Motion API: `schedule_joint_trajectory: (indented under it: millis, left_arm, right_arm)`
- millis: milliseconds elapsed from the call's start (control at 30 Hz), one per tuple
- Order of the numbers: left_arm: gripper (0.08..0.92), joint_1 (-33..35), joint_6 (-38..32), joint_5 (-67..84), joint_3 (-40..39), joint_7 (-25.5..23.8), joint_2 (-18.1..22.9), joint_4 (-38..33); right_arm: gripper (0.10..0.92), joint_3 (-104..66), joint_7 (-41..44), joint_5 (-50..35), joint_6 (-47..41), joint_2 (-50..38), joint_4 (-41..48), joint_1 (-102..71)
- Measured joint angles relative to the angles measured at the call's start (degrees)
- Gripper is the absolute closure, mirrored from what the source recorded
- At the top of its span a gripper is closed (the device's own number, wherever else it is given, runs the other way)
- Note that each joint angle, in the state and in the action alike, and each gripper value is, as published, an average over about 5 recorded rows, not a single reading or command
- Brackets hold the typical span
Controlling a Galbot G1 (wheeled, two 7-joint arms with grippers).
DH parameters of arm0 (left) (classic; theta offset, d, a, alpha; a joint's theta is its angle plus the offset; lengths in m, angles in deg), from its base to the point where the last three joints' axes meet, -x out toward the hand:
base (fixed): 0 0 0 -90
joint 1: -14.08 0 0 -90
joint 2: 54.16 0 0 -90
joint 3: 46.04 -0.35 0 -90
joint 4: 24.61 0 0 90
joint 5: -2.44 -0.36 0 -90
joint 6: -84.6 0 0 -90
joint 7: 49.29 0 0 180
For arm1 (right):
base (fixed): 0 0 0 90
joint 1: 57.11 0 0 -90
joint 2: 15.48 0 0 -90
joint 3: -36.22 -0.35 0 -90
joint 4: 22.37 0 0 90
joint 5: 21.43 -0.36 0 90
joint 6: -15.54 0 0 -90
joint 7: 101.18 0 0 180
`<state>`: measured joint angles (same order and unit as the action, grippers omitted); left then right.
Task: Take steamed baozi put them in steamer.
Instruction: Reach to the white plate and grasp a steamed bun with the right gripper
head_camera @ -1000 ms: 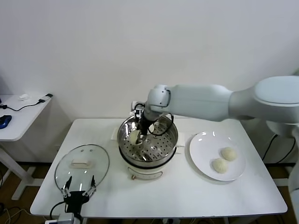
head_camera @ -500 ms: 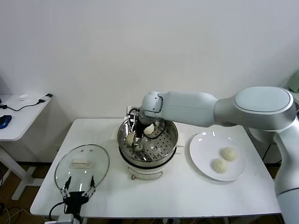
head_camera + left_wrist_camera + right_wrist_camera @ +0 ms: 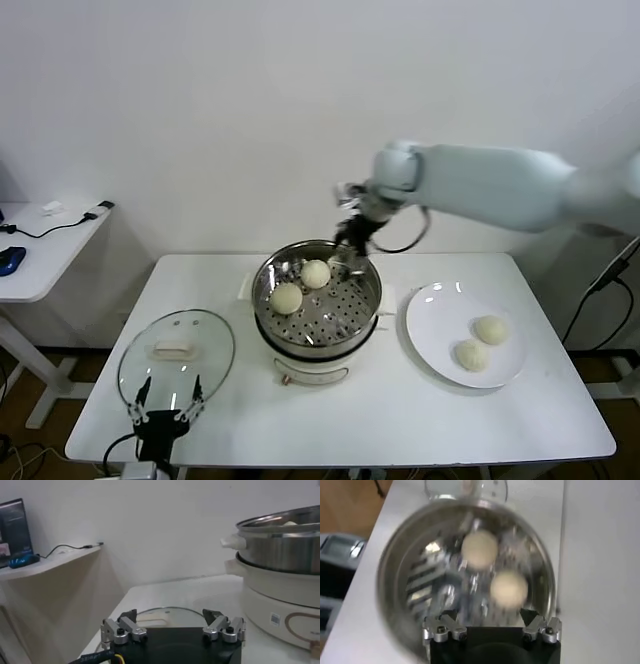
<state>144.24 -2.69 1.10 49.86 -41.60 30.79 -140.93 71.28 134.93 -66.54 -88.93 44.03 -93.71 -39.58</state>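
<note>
Head view: the steamer (image 3: 318,305) sits mid-tabletop (image 3: 400,410) with two steamed baozi (image 3: 287,298) on its perforated floor, and two more lie on the white plate (image 3: 440,345) to its right (only this view shows them). The right hand (image 3: 352,243) hangs above the steamer's far rim, holding nothing. The glass lid (image 3: 176,352) lies near left.

Left wrist view: the left hand (image 3: 173,628), fingers apart and empty, waits above the lid's near edge.

Right wrist view: fingers spread wide over the two buns, touching neither.

Your white table (image 3: 400,410) carries the steamer (image 3: 318,345) centre, glass lid (image 3: 176,357) near-left, plate (image 3: 440,350) right.
</note>
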Motion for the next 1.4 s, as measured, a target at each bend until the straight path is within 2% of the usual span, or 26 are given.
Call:
schedule_joint_trajectory:
  millis: [300, 567, 867, 1233, 1400]
  left_arm:
    - [0.177, 0.0, 0.1, -0.1, 0.5, 0.3, 0.4, -0.2]
    - [0.177, -0.2, 0.5, -0.4, 0.7, 0.2, 0.9, 0.2]
    - [0.177, -0.4, 0.5, -0.5, 0.8, 0.1, 0.9, 1.1]
    - [0.177, -1.2, 0.7, -0.4, 1.1, 0.1, 0.7, 1.7]
    - [0.177, -1.4, 0.7, -0.2, 1.2, 0.0, 0.5, 1.7]
  right_arm:
    - [0.203, 1.0, 3.0, 11.6, 2.7, -16.2, -3.9, -2.7]
    - [0.203, -4.9, 2.6, 21.4, 2.1, -23.3, -4.1, -13.2]
    - [0.203, -13.4, 0.4, 28.1, 0.4, -25.3, -1.7, -25.8]
    - [0.203, -19.4, -2.3, 30.8, -0.9, -23.3, 1.6, -33.6]
    - [0.251, -20.7, -3.1, 31.0, -1.2, -22.5, 2.2, -35.2]
